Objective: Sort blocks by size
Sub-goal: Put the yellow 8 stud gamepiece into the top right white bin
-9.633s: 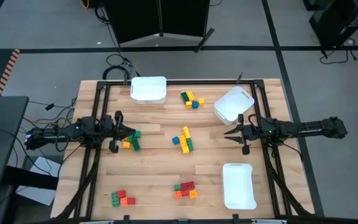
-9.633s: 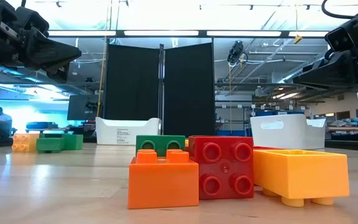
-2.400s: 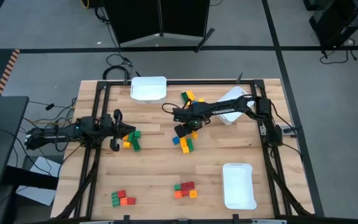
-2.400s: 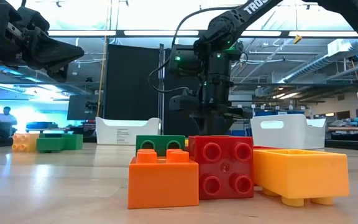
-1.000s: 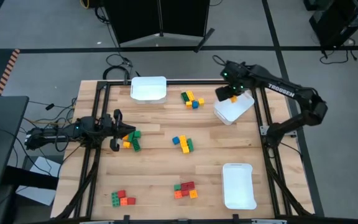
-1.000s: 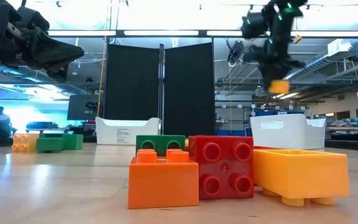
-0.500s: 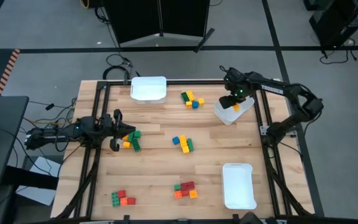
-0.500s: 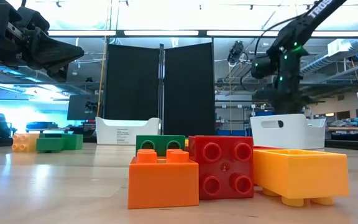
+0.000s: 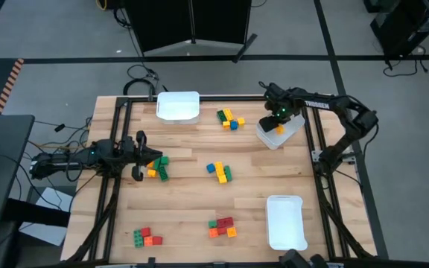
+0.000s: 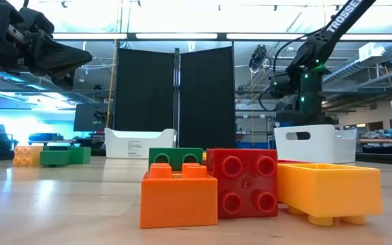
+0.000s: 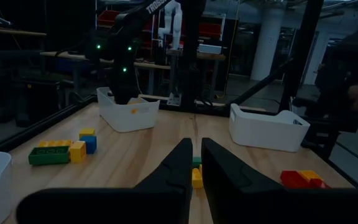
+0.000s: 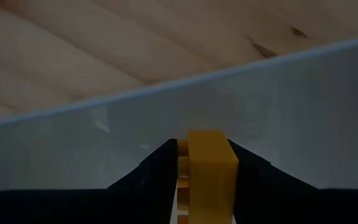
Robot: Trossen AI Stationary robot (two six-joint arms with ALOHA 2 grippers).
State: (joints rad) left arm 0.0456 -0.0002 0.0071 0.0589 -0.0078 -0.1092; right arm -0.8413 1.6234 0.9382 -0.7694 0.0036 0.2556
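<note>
My right gripper (image 9: 278, 119) reaches down into the tilted white bin (image 9: 289, 128) at the table's far right, shut on a small yellow block (image 12: 210, 158). In the low view the bin's wall (image 10: 315, 143) hides its fingers. The other blocks lie on the wood in loose groups: one at the far middle (image 9: 229, 117), one at the centre (image 9: 220, 170), one at the left (image 9: 157, 167), and two near the front edge (image 9: 146, 237) (image 9: 222, 227). My left gripper (image 11: 196, 167) waits shut and level at the table's left, just short of the left group. My right gripper pinches the yellow block by two opposite sides (image 12: 229, 163) between its two fingers. The fingers come from above, pointing down into the bin. The block's studs (image 12: 182, 163) face sideways. Whether the block rests on the bin's floor, I cannot tell.
A second white bin (image 9: 178, 106) stands at the far edge left of centre, and a third (image 9: 286, 222) at the near right. Bare wood lies between the block groups. Black frame rails run along the table's left and right sides.
My right gripper has come down from above the tilted bin into it, carrying the yellow block, which is now hidden behind the bin's wall in the low view. My left arm has kept still.
</note>
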